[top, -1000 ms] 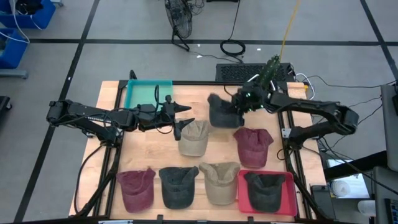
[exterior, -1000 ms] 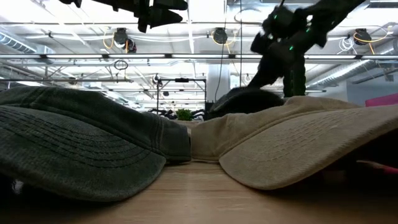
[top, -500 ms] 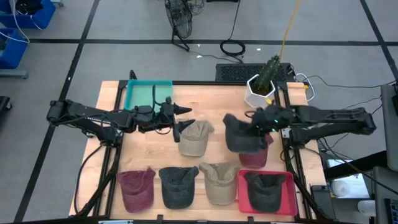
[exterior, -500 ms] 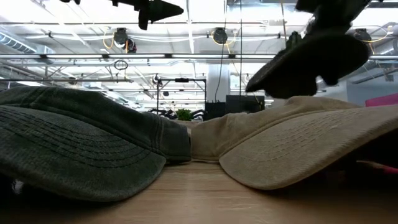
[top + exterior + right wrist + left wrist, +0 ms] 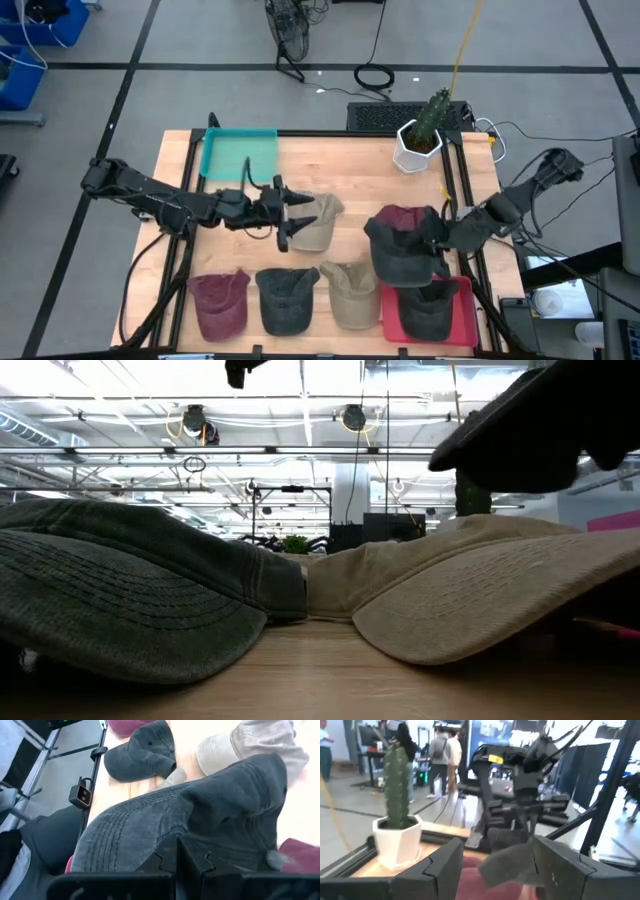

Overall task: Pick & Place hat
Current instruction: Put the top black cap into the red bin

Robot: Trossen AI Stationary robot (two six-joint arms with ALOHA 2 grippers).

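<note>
You see two slim, matte-black jointed arms, the left arm (image 5: 150, 198) and the right arm (image 5: 520, 200), each built of narrow tubular links with bulkier joint housings, trailing thin black cables, and ending in angular, blocky dark fingers (image 5: 442, 867) with flat, hard-edged faces.

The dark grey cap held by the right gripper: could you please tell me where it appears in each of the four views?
High view: dark grey cap right of centre, above the red tray, partly covering a maroon cap.
Low view: dark shape at upper right, above the tan cap.
Left wrist view: grey brim low in the centre, beyond the left gripper.
Right wrist view: fills the middle, clamped.
Shared landmark: the potted cactus.
</note>
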